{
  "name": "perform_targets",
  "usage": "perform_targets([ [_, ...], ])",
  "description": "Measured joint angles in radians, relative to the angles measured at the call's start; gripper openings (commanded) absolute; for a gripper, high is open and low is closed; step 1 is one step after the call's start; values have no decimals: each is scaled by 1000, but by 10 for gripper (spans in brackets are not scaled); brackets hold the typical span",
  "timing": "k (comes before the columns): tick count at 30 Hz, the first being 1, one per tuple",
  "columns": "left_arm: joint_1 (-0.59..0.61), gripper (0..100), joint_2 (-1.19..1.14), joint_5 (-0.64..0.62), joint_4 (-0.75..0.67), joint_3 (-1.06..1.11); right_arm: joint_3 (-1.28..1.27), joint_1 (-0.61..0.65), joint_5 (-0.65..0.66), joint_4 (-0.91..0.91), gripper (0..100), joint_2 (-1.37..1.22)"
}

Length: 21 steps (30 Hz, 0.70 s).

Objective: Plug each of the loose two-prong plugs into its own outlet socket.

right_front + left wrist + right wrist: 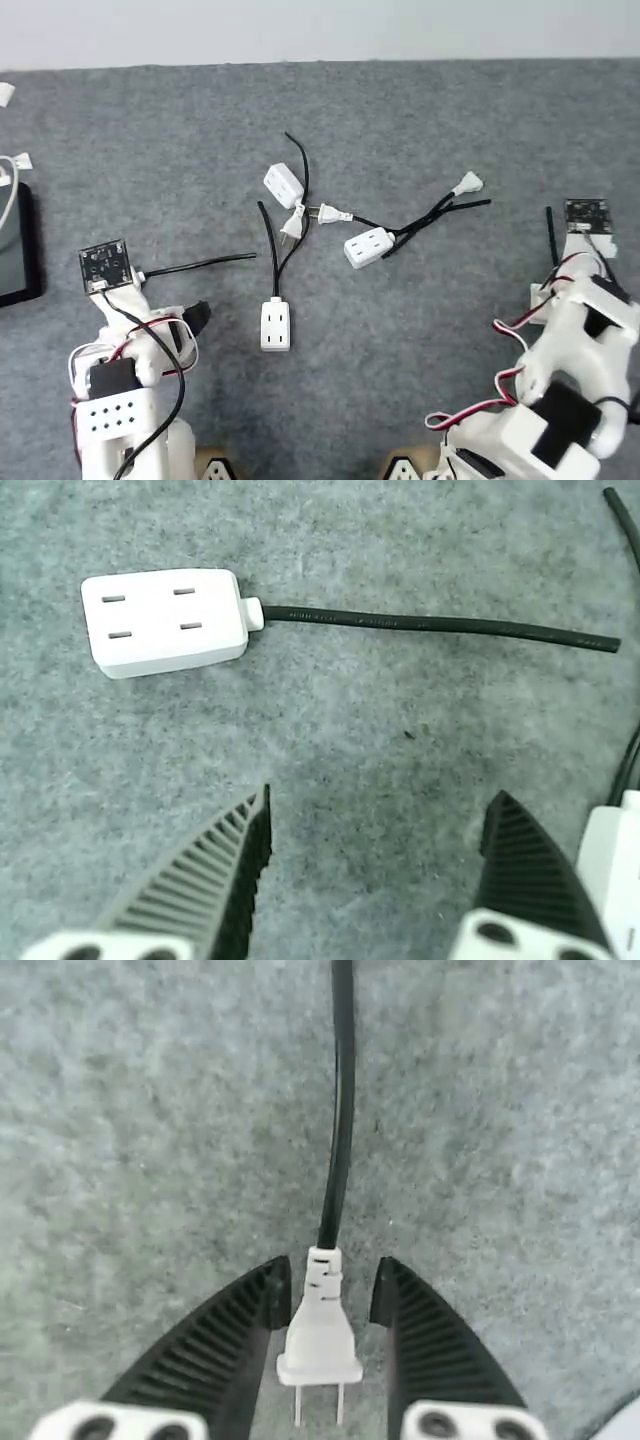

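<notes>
Three white outlet sockets lie mid-table: one nearest the front (276,325), one farther back (283,185), one to the right (367,247). Loose white plugs on black cords lie among them (292,225) (335,213), and another lies farther right (467,183). My left gripper (197,316) stands open just left of the front socket. In the left wrist view another socket (165,620) lies ahead of the open gripper (385,825), slots up. My right gripper (328,1295) is part open around a two-prong plug (320,1335), prongs toward the camera, cord (340,1100) trailing away over the mat.
Grey mat (420,120) covers the table. A dark tablet-like device (15,245) with a white cable sits at the left edge. Black cords (420,220) cross between the sockets. A white piece (615,865) sits beside my left gripper's finger.
</notes>
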<state>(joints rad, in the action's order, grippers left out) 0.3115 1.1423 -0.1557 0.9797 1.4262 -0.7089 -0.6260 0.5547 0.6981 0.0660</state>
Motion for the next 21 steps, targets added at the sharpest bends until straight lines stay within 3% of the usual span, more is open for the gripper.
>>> perform_targets([
  [7,0,309,0,0,0,0,69,0,3,103,143,0],
  [21,0,309,0,0,0,8,69,0,3,32,143,-123],
])
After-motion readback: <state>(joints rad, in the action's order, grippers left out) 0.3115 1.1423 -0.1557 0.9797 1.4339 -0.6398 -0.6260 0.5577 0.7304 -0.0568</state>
